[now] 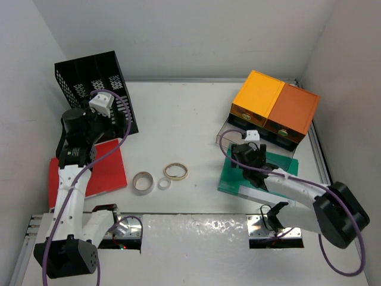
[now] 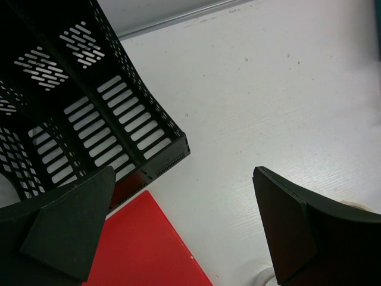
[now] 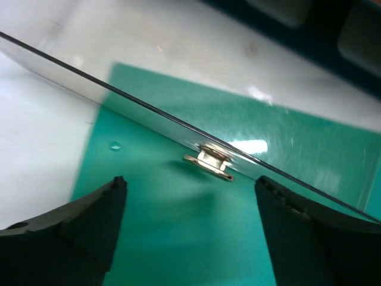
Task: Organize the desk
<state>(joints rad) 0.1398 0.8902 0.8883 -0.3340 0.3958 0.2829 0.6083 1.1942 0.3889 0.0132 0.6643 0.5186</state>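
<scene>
left end effector (image 2: 181, 232) spread, right end effector (image 3: 190, 229) spread, three rings (image 1: 143, 183) (image 1: 164, 184) (image 1: 175, 171)

Three rings (image 1: 143, 183), one mesh rack (image 1: 83, 77), one red folder (image 1: 110, 171), one green clipboard (image 1: 231, 177), two drawer units (image 1: 259, 95)

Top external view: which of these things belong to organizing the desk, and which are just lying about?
Belong, most likely: desk, red folder, green folder, beige tape roll, small white ring, brown ring. Probable storage: black mesh rack, orange drawer unit.
Just there: purple cables, crinkled silvery strip at the near edge.
</scene>
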